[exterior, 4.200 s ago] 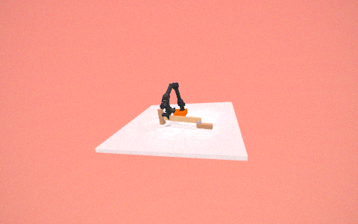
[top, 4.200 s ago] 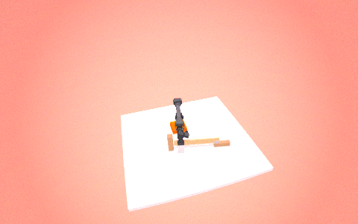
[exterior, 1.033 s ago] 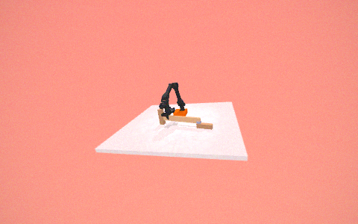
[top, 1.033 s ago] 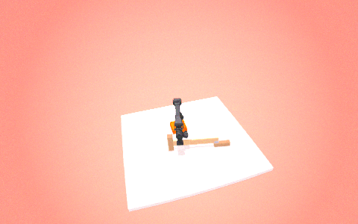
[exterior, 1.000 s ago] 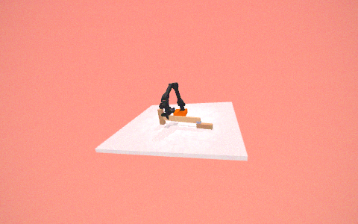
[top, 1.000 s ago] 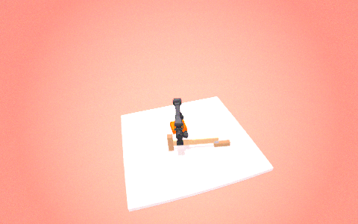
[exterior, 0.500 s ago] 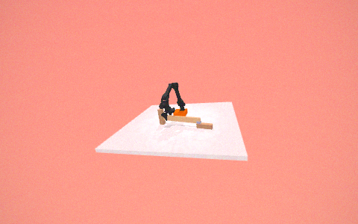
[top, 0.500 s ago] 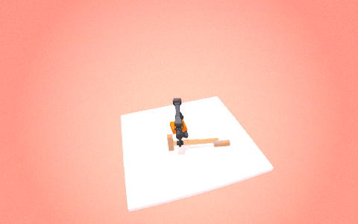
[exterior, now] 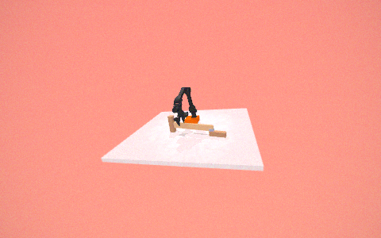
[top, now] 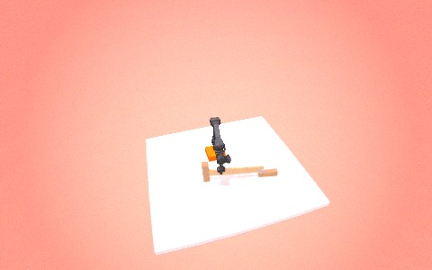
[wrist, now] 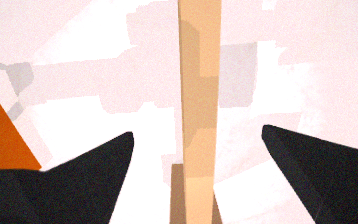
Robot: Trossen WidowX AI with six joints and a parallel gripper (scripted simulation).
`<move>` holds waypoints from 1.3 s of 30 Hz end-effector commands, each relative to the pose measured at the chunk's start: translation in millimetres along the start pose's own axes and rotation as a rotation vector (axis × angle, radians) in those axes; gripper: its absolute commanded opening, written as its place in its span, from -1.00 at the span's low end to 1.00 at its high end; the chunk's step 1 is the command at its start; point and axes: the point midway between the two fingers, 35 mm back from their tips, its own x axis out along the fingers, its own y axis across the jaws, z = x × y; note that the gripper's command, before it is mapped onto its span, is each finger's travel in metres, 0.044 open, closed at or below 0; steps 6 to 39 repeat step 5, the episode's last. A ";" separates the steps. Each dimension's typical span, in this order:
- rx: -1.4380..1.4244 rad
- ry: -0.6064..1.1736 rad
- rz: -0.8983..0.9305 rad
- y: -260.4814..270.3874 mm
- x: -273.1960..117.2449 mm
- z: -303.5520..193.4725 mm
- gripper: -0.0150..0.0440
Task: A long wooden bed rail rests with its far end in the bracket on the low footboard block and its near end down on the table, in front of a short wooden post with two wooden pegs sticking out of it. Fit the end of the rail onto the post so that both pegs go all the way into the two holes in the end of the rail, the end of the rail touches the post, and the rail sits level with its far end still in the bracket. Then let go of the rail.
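"Where was the rail [top: 243, 170] [exterior: 194, 126] [wrist: 200, 100]?"

"Up off the table at its near end, meeting the post [top: 205, 172] [exterior: 171, 124] [wrist: 176, 195] as far as I could see. It looked close to level."

"And the gripper [top: 220, 170] [exterior: 181, 122] [wrist: 198, 134]?"

"Wide open, nothing held, one finger well out on each side of the rail in the wrist view. I judged the step in hand to be the letting go."

"How was that best done?"

"Straight up, with the wrist unturned, so that neither finger brushed the wood. A sideways drag could have twisted the rail on its pegs or pulled the end off the post. I'd have backed off slowly, then looked at the joint side-on. Had a gap shown, the fix was to grip again near the post, keep the rail level and push along its length."

"Were the pegs fully in the holes?"

"I couldn't tell; neither pegs nor holes showed. The near end hid all that."

"What did the bracket [top: 261, 171] [exterior: 211, 130] hold?"

"The rail's far end, it seemed, on the low block [top: 270, 173] [exterior: 218, 134]. How deep it sat was too small to make out."
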 end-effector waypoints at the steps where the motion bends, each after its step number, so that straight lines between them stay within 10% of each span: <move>1: 0.008 0.001 0.004 0.5 -0.2 0.1 1.00; 39: 0.008 0.001 0.004 0.5 -0.2 0.1 1.00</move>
